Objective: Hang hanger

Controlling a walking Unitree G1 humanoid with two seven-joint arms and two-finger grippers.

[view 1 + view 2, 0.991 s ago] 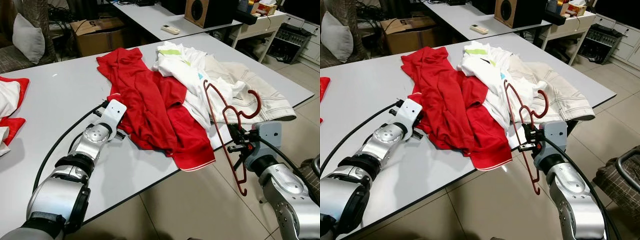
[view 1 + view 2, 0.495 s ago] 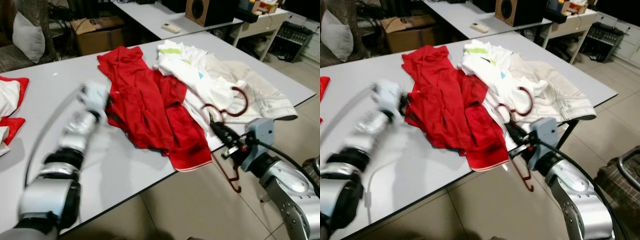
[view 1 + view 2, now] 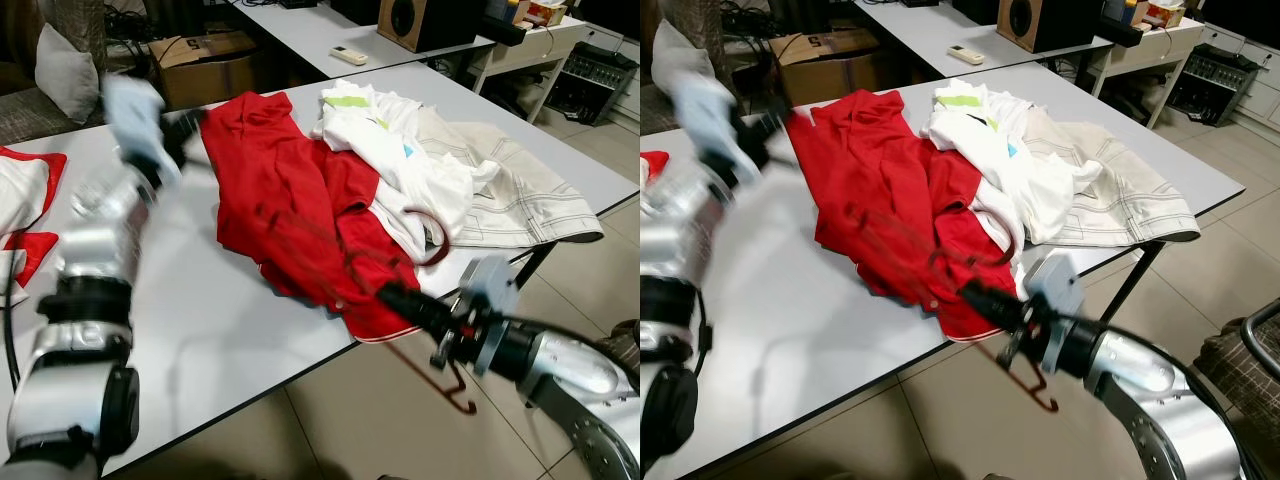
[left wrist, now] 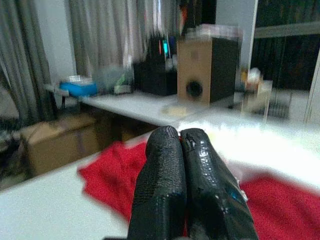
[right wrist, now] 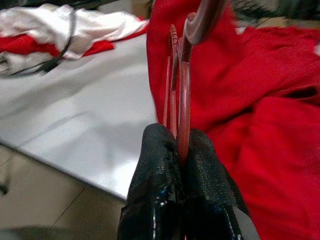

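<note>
dark red hanger (image 3: 400, 262) pinched between the two black fingers of the right gripper (image 5: 181, 150), held low and tilted over the near edge of the grey table (image 3: 230, 330), its frame lying across the red shirt (image 3: 290, 200) and its hook curving up by the white garments (image 3: 400, 160), one end dipping below the table edge toward the tiled floor (image 3: 340, 420). left gripper (image 4: 181, 145) raised above the far left part of the table, blurred, fingers pressed together on the red shirt's edge. beige trousers (image 3: 520, 190) spread on the table's right side beside the white pile. red and white cloth (image 3: 22, 200) at the left edge. cardboard box (image 3: 205, 65), grey cushion (image 3: 65, 85) and wooden speaker (image 3: 420, 20) beyond the table
</note>
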